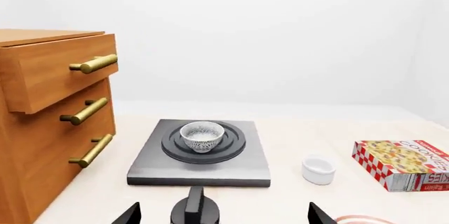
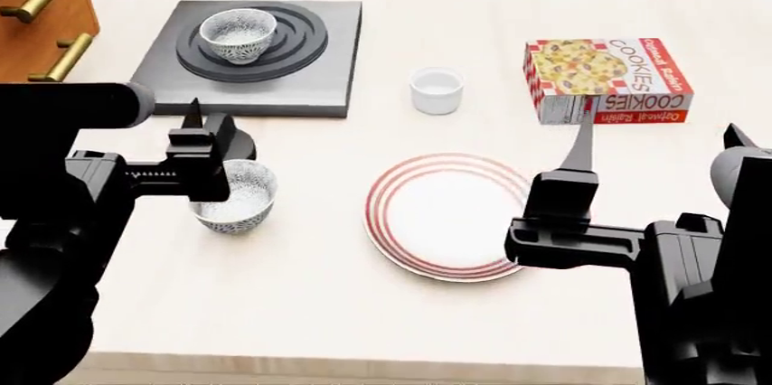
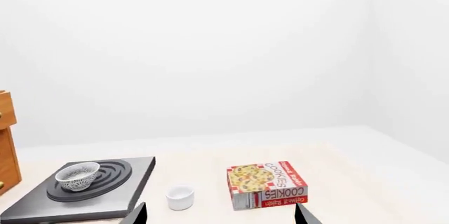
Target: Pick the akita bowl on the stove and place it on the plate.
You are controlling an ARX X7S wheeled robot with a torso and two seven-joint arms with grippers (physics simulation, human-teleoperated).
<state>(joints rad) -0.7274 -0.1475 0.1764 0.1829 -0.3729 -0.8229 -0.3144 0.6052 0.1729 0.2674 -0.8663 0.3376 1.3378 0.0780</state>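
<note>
Nothing of task done yet — akita bowl (image 2: 239,34) sits centred on stove (image 2: 157,69) rings, near desk's far left corner, untouched. Plate (image 2: 449,216) bare, mid-desk toward near edge. Left gripper (image 2: 205,132) fingers spread, empty, short of stove's near edge, above second speckled bowl (image 2: 237,197). Right gripper (image 2: 657,145) likewise spread, empty, beside plate's right rim. Left: reach, grasp, lift, carry, set down. Desk pale, matte — white cup (image 2: 436,90), cookie box (image 2: 606,79), wooden drawers (image 1: 49,119) at far left. Walls plain white.
</note>
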